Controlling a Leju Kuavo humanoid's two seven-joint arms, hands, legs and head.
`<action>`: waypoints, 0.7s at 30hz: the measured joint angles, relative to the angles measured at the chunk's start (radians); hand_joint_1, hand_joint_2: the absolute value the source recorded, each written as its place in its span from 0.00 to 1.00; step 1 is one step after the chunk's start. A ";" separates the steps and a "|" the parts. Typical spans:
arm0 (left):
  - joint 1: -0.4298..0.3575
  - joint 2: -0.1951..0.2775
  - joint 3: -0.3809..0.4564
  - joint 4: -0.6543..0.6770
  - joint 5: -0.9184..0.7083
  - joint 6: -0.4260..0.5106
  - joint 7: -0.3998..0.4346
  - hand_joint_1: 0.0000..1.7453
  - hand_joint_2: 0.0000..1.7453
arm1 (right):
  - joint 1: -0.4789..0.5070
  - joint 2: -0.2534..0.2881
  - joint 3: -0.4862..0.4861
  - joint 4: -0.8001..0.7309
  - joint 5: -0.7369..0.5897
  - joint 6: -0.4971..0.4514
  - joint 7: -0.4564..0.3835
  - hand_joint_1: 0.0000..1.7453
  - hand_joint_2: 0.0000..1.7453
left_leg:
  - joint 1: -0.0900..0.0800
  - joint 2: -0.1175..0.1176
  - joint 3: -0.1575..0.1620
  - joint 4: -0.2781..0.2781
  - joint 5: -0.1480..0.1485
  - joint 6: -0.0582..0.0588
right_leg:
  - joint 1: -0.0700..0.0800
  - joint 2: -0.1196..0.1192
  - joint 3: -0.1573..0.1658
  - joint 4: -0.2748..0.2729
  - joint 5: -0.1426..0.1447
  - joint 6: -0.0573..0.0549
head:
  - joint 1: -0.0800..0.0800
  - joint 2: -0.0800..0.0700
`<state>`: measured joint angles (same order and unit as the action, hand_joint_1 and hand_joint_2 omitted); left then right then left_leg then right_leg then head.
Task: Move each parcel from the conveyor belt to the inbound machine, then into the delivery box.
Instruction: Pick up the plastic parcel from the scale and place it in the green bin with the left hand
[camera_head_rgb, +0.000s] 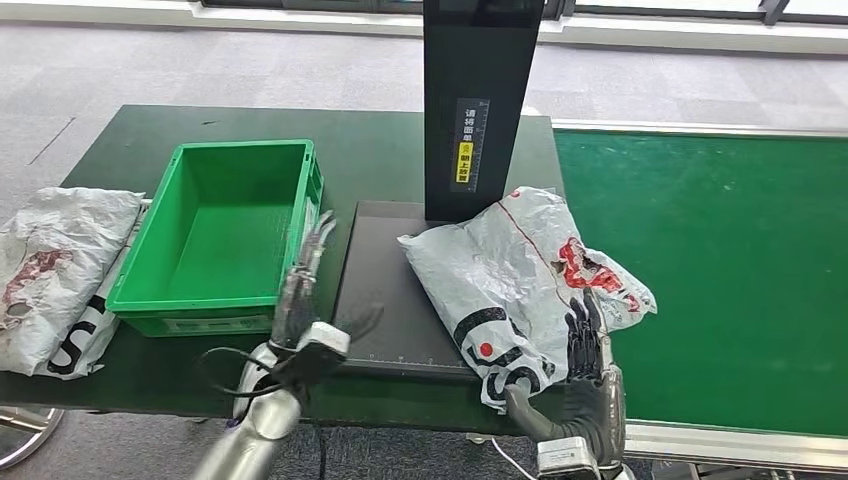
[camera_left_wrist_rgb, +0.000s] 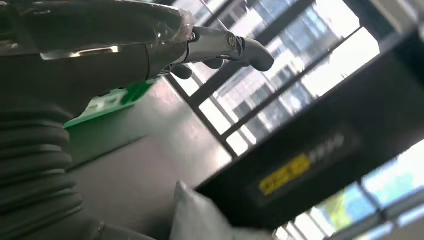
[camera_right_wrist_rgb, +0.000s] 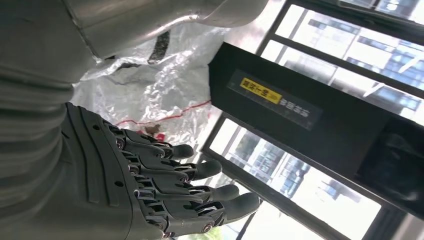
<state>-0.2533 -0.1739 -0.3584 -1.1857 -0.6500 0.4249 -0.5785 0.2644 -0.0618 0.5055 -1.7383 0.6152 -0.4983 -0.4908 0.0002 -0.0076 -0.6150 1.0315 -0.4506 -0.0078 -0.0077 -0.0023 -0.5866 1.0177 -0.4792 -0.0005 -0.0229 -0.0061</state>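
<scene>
White crinkled plastic parcel (camera_head_rgb: 520, 275) with black and red print, lying on the dark plate of the machine (camera_head_rgb: 478, 105), one end over the green belt (camera_head_rgb: 720, 270). Yellow label with small unreadable writing on the machine's column. Right hand (camera_head_rgb: 588, 345) spread, against the parcel's near edge, gripping nothing. Left hand (camera_head_rgb: 305, 280) spread, empty, beside the green box (camera_head_rgb: 220, 235). Second parcel (camera_head_rgb: 55, 270) on the bench (camera_head_rgb: 110, 150).

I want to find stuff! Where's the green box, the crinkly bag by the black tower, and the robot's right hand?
green box (camera_head_rgb: 160, 299): head view, on its front rim.
crinkly bag (camera_head_rgb: 490, 265): head view, middle of the white plastic.
right hand (camera_head_rgb: 590, 375): head view, back of the hand.
</scene>
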 joint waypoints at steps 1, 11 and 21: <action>-0.036 -0.013 -0.018 0.056 -0.076 -0.003 0.030 0.00 1.00 | 0.002 0.000 -0.005 -0.007 -0.004 0.002 -0.017 0.00 1.00 | 0.000 0.000 0.000 0.000 0.000 0.000 | 0.000 0.000 0.000 0.000 0.000 0.000 | 0.000 0.000; -0.304 -0.136 -0.165 0.563 -0.347 -0.166 0.122 0.00 1.00 | 0.034 0.001 -0.009 -0.157 0.004 -0.058 -0.124 0.00 1.00 | -0.002 0.003 0.000 0.000 0.001 0.001 | -0.001 0.004 0.000 0.000 0.003 0.002 | 0.000 0.000; -0.376 -0.195 -0.336 0.671 -0.206 -0.300 0.139 0.00 1.00 | 0.004 0.053 -0.048 -0.206 0.031 0.002 -0.110 0.00 1.00 | -0.001 0.003 0.000 0.000 0.001 0.001 | -0.001 0.004 0.000 0.000 0.003 0.002 | 0.000 0.000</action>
<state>-0.6291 -0.3687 -0.6942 -0.5150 -0.8561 0.1253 -0.4396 0.2681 -0.0090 0.4574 -1.9444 0.6464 -0.4960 -0.6005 -0.0012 -0.0048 -0.6154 1.0316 -0.4497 -0.0073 -0.0088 0.0016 -0.5862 1.0178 -0.4763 0.0015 -0.0229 -0.0061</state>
